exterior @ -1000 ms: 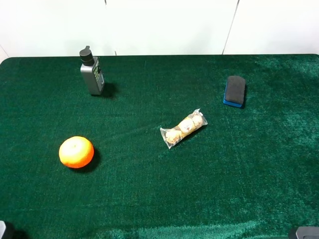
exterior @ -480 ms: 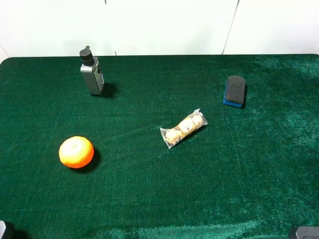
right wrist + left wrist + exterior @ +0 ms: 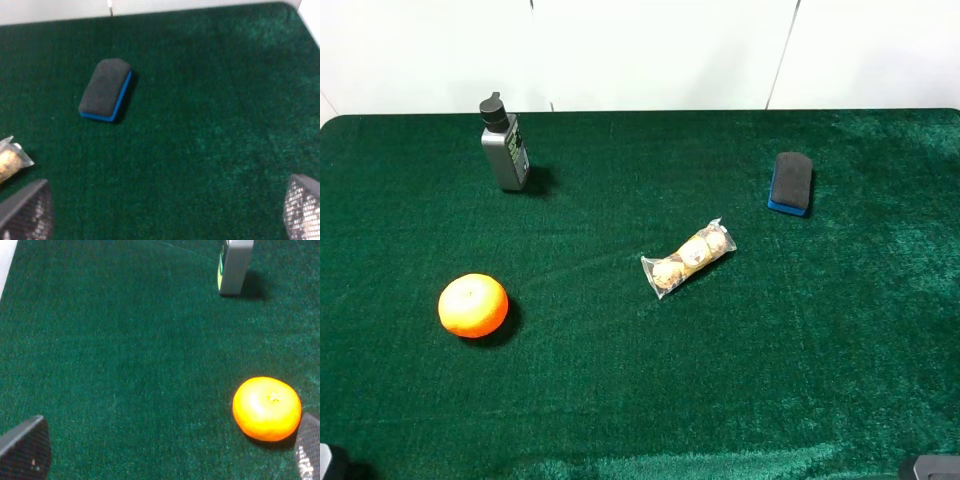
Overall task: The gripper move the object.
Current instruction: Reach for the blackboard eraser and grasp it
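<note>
The object is a small oblong block with a dark grey felt top and a blue base [image 3: 791,183], lying flat at the back right of the green table. It also shows in the right wrist view [image 3: 105,90], well ahead of my right gripper [image 3: 164,212], which is open and empty, its two mesh-padded fingers [image 3: 26,211] spread wide. My left gripper [image 3: 167,452] is open and empty too, over the front left of the table. In the high view only slivers of the arms show at the bottom corners.
A grey bottle with a black cap [image 3: 505,145] stands at the back left. An orange [image 3: 473,305] lies front left, well below the left gripper's fingers [image 3: 307,450]. A clear packet of round buns [image 3: 688,258] lies mid-table. A white wall runs behind the table.
</note>
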